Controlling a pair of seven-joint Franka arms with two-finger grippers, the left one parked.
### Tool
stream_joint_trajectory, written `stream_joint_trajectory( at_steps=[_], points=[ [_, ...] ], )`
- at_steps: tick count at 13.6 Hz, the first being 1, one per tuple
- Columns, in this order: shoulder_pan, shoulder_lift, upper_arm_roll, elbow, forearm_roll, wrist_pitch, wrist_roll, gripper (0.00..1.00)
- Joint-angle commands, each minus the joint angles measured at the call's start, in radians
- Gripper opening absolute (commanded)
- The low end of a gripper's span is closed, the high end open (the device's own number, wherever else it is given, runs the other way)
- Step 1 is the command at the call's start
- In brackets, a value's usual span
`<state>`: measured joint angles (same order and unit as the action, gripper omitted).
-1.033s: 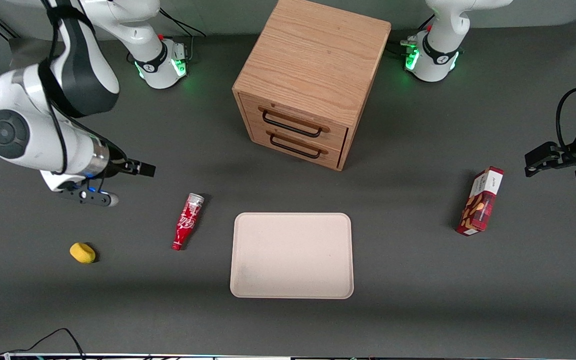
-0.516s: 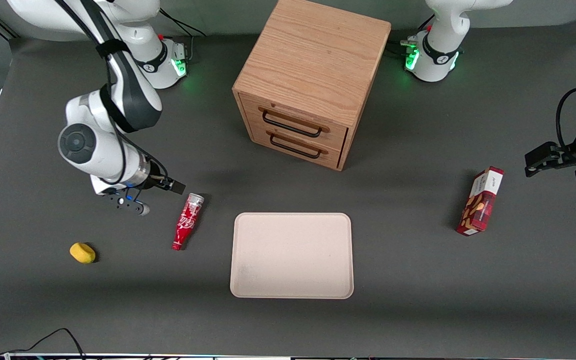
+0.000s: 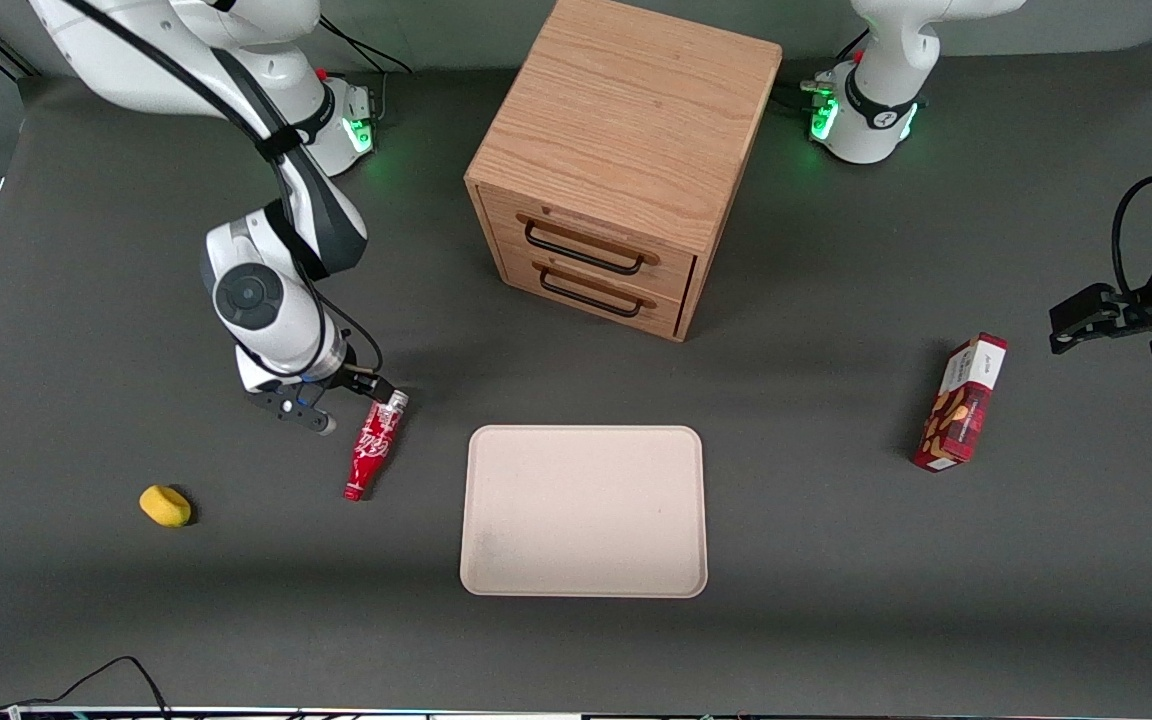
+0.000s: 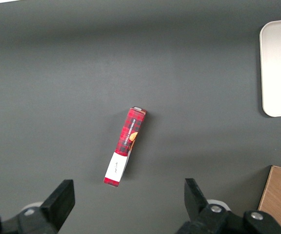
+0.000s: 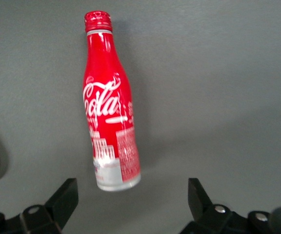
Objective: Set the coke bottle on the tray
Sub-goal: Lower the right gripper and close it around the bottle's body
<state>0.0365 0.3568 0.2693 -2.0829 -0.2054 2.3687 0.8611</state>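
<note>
Your gripper [image 3: 348, 403] hangs with jaws wide open and holding nothing, just above the silver base of the coke bottle [image 5: 109, 105], which lies on the table beside the tray [image 3: 584, 510].

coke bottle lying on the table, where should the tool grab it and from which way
Probably come straight down on the coke bottle, fingers closing across its wide lettered body. It lies flat, so the round sides are exposed from above; the neck is thin and tapered. The open tool hovers over the silver base end, so it should shift toward the cap, then carry it to the tray.
</note>
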Motion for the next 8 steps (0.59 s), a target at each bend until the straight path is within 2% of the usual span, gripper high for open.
stream_joint_trajectory(
  at_steps=[1,4,8],
  points=[
    [-0.006,0.089,0.005,0.098,-0.034,0.007,0.033,1.00],
    [-0.003,0.166,0.005,0.185,-0.035,0.007,0.042,1.00],
    [0.002,0.220,0.007,0.215,-0.058,0.018,0.055,1.00]
  ],
)
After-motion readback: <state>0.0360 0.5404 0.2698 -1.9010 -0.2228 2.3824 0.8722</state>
